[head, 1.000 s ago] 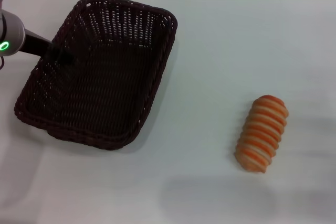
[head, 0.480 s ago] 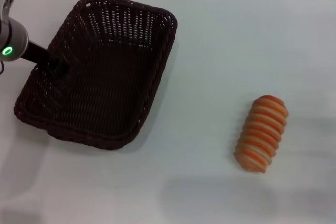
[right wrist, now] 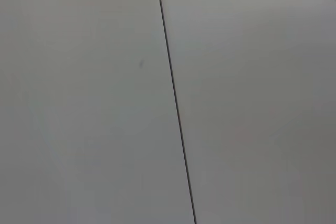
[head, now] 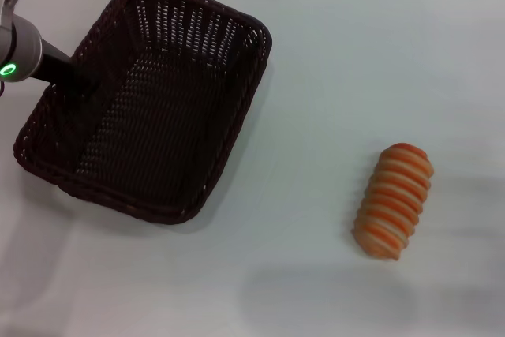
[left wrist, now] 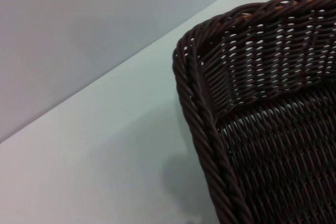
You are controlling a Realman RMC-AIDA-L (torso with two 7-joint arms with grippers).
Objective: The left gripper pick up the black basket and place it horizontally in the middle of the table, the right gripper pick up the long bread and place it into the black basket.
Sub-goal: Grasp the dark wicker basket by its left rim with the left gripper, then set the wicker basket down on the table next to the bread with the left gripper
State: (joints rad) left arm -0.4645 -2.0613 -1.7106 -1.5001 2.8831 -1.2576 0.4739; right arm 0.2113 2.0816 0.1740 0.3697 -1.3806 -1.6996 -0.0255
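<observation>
**Basket in hand, bread waiting**

The left gripper sits at the left long wall of the black basket, and that side looks tipped up off the table; its dark tip blends into the weave, so I cannot tell how far the fingers are closed, though a hold on the rim seems likely. The basket lies slanted, left of centre. The long bread rests well to the basket's right, untouched. The right gripper is out of sight. Next, I'd judge, the basket must swing level toward the middle and be set down flat.
</observation>
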